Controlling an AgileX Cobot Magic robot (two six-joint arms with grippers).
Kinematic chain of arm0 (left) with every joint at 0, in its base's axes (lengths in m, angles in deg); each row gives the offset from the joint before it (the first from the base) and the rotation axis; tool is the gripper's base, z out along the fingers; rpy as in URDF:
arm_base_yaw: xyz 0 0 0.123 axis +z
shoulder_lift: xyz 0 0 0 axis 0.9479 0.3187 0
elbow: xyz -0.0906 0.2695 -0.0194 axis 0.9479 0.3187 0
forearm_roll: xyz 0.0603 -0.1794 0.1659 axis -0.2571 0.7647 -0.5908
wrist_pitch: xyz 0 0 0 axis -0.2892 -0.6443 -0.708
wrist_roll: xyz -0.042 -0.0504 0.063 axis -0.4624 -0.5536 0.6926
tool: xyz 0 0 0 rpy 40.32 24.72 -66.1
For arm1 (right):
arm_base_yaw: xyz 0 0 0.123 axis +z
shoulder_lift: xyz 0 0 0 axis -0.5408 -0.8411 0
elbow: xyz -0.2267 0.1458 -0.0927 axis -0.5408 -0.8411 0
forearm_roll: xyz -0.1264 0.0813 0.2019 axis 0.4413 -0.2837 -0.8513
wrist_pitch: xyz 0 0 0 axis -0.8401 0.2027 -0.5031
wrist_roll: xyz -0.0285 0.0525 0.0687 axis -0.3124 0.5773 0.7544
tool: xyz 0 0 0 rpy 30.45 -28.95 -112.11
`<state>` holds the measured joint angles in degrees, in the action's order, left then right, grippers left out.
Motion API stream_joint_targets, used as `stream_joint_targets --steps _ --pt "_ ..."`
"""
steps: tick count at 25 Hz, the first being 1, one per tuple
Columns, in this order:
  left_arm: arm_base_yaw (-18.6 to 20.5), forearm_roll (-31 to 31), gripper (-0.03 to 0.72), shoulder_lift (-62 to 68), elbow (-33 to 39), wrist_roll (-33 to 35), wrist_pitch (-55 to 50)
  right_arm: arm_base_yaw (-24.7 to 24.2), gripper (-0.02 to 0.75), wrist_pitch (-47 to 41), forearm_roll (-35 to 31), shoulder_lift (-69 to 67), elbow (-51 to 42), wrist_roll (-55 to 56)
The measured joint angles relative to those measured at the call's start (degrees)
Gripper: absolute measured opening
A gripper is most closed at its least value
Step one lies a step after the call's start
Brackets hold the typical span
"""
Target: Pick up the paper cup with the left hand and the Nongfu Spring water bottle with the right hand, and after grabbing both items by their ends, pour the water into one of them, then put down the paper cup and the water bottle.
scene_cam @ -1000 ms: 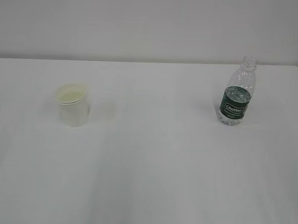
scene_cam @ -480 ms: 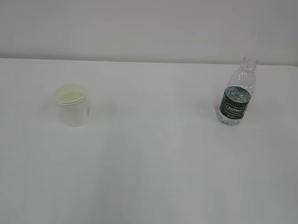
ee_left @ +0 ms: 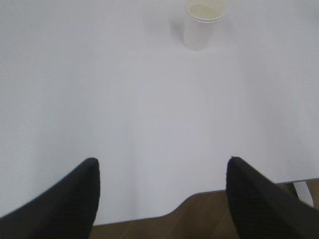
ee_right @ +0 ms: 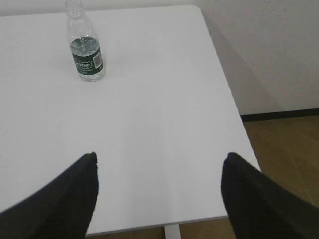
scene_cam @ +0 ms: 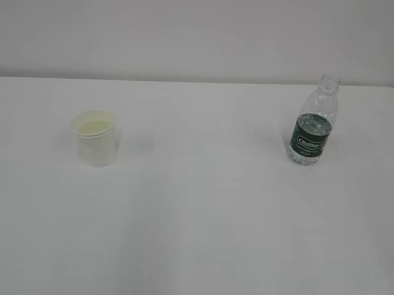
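The white paper cup [scene_cam: 95, 137] stands upright on the left of the white table [scene_cam: 200, 207]; the left wrist view shows it far ahead as the paper cup [ee_left: 203, 24]. The clear Nongfu Spring water bottle [scene_cam: 312, 122], green label, no cap, stands upright at the right, also far ahead in the right wrist view as the water bottle [ee_right: 85, 44], with water in its lower part. My left gripper [ee_left: 162, 167] is open and empty above the table's near edge. My right gripper [ee_right: 158, 162] is open and empty too. Neither arm appears in the exterior view.
The table's right edge [ee_right: 224, 94] drops to a brown floor [ee_right: 284, 149] by a pale wall. Its near edge [ee_left: 149, 215] lies just below my left fingers. A white table leg [ee_right: 172, 231] shows under the front edge.
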<state>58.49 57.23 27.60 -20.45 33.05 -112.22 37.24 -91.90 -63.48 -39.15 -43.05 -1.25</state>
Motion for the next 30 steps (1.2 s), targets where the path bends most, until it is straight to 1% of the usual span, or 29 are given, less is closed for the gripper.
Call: stream_joint_targets --steps 5,8,16,22,27,30 --pt "0.0 -1.2 0.567 0.0 0.0 0.1 -0.2 0.0 0.586 -0.1 2.1 3.4 0.0 0.0" --pt "0.0 -1.3 0.567 -0.4 0.0 1.9 -0.2 0.0 0.586 -0.2 2.2 5.5 0.0 -0.1" --pt "0.0 -1.1 0.541 -6.9 3.3 2.5 -1.0 0.0 0.586 -0.4 0.8 10.7 0.3 -0.1" --pt "0.0 -0.9 0.533 -11.3 3.4 2.6 -2.0 0.0 0.586 -0.4 0.2 12.4 0.3 -0.1" --pt "0.0 -0.9 0.52 -11.8 3.5 2.7 -2.4 0.0 0.586 -0.5 -1.3 13.1 -2.8 -0.1" --pt "0.0 -0.7 0.506 -11.9 4.9 2.7 -2.4 0.0 0.586 -0.5 -1.5 13.5 -5.2 -0.1"
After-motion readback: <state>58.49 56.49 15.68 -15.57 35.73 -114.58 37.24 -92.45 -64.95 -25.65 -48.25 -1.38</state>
